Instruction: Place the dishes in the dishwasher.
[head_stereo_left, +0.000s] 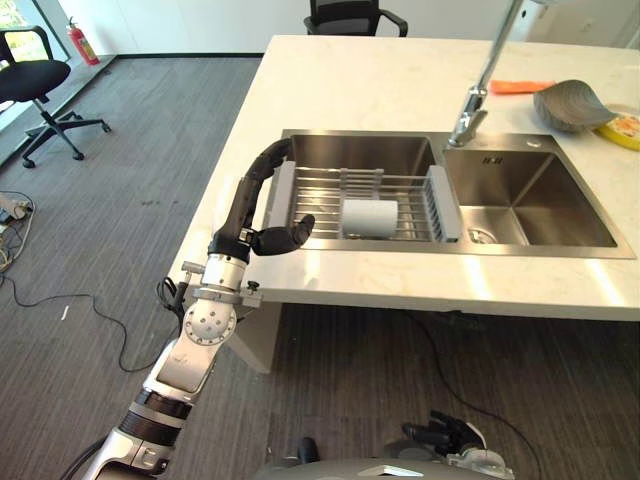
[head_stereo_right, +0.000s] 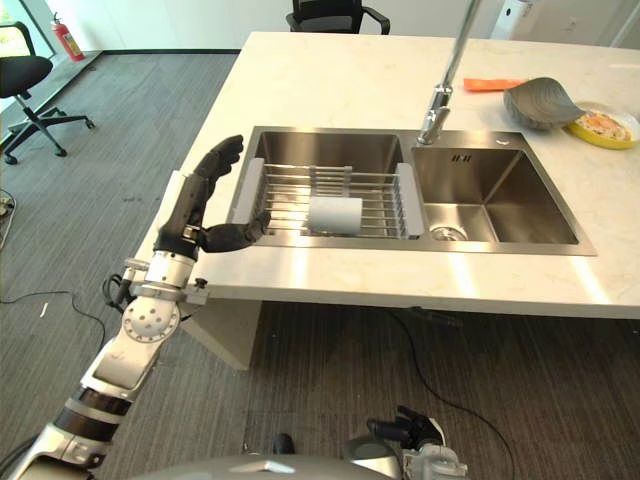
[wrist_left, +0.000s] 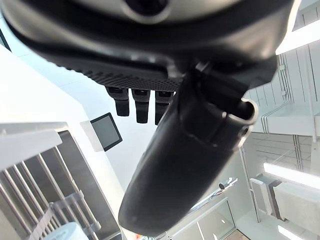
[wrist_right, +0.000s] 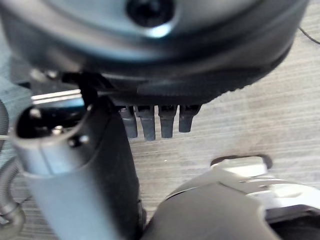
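Marble counter, left hand raised, cup in rack

A pale stone desk stands on grey carpet. A black chair and a red extinguisher lie well left of the desk. Another chair stands behind it.

Countertop fills upper centre and right of frame. Double sink sunk in countertop, mid-frame. Drying rack spans left basin; cup lies on side on rack. Faucet rises behind divider between basins. Bowl on countertop, upper right, behind right basin; plate just right of bowl. Left hand at rack's left end, over counter edge, mid-left. Right hand low at bottom centre-right, above floor. Office chair upper left; another chair behind countertop, top centre.
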